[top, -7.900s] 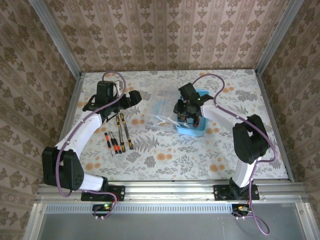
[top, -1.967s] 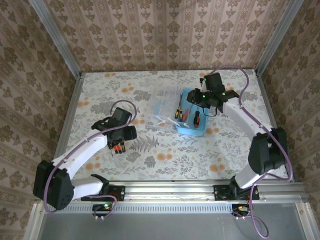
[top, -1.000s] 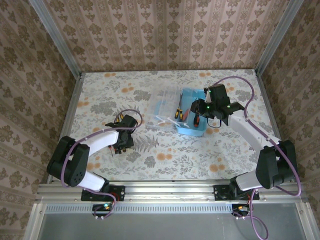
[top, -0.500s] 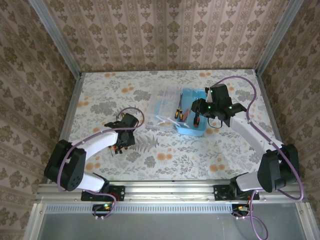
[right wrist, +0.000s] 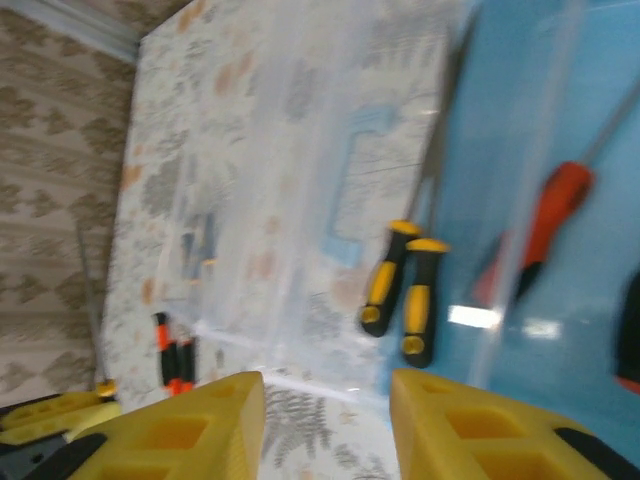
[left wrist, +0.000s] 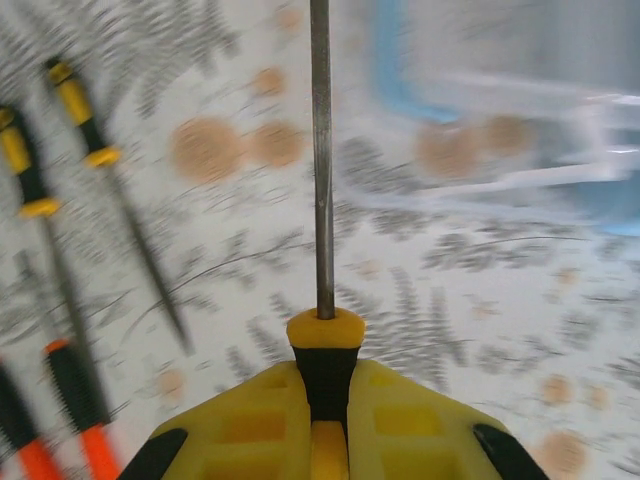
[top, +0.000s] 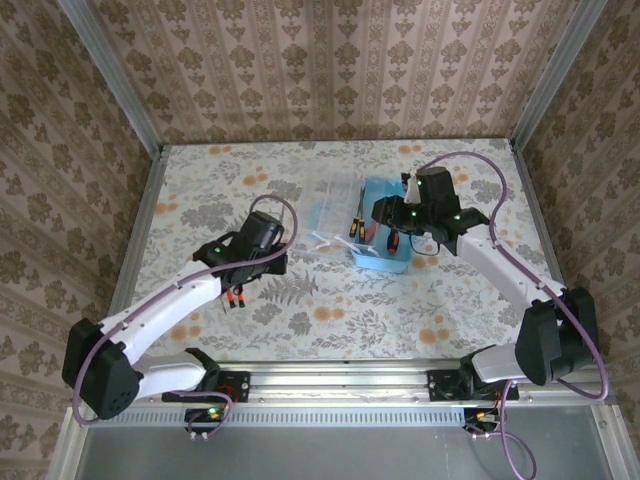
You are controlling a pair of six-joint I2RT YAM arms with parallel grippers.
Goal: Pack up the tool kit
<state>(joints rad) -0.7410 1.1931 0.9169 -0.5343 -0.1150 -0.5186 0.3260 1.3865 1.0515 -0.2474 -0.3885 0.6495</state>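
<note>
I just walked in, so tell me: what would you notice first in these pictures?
The left gripper pinches a yellow-and-black screwdriver, its long metal shaft sticking straight out. The right gripper hangs open above the blue case, where packed screwdrivers lie, and loose screwdrivers wait on the flowery table.

- Right gripper, jaws apart, hangs over the case, obstructing entry from above and from the right.
- Clear lid lies open against the case's left side.
- Left gripper clamps a screwdriver whose shaft projects toward the lid.
- Loose screwdrivers lie near-left; the table is free at near-centre and far-left.
</note>
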